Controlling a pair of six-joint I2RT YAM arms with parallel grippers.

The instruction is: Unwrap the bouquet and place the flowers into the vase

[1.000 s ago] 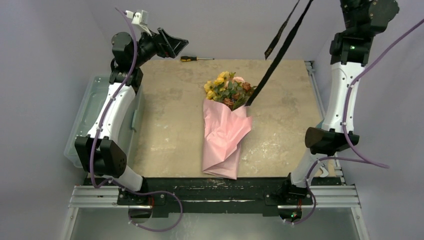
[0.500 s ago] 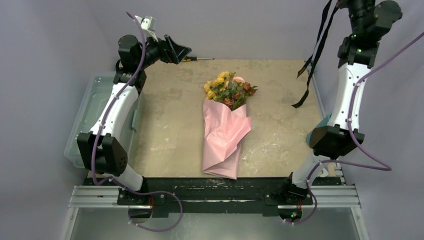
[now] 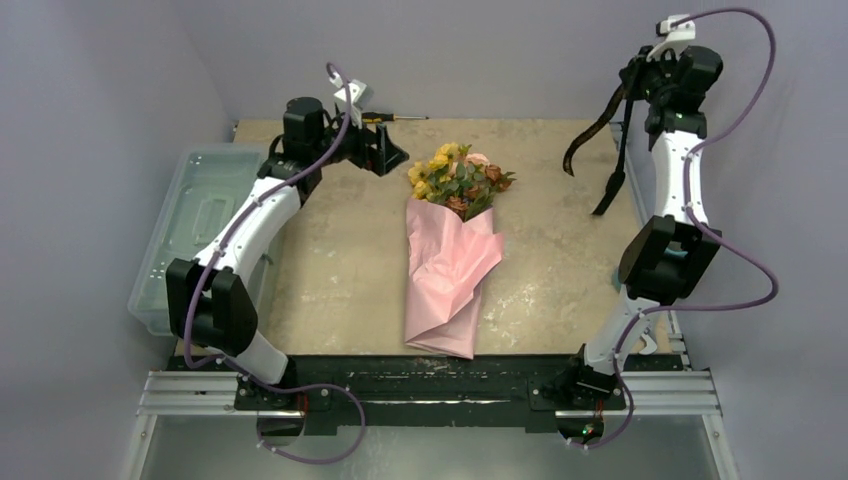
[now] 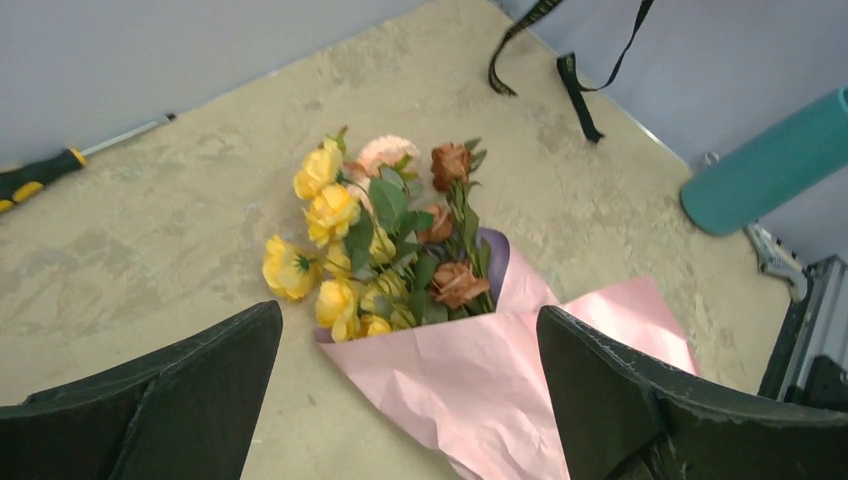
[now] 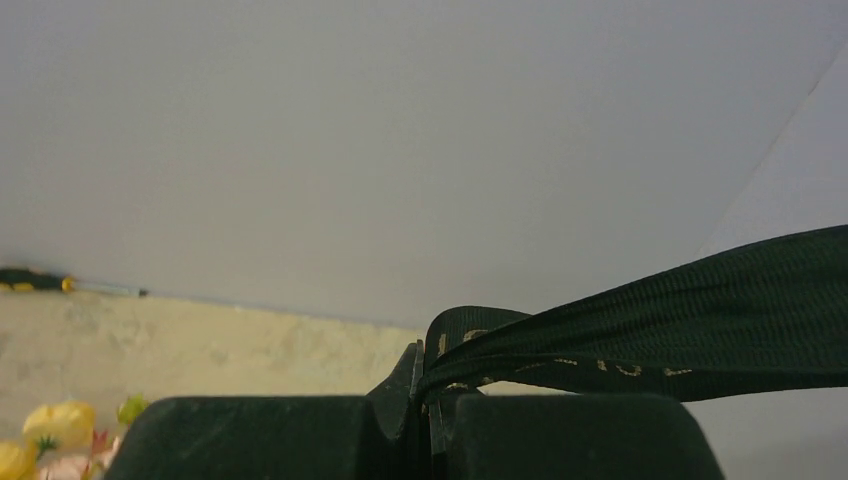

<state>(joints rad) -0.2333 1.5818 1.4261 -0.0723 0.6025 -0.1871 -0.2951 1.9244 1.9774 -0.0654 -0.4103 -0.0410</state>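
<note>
Bouquet (image 3: 452, 260): middle of table (image 3: 330, 260), pink cone not yet opened, flowers (image 3: 458, 178) toward the far edge.
Black ribbon (image 3: 598, 150): now free of the blooms, no longer taut, dangling far right, clamped in right tool (image 5: 425, 400).
Left tool (image 4: 410, 400): jaws apart, swung in beside the flowers.
Judgement: paper can be opened next.

The vase (image 4: 770, 165) is cut off at the 3 o'clock edge of the left wrist view, and which end is its mouth cannot be told. There the screwdriver (image 4: 45, 172) handle runs off at 9 o'clock. The stems of the flowers (image 4: 385, 240) are buried in the pink paper (image 4: 520, 370), itself cropped at 6 o'clock. In the right wrist view the black ribbon (image 5: 640, 340) leaves at 3 o'clock, its gold lettering too blurred to read
</note>
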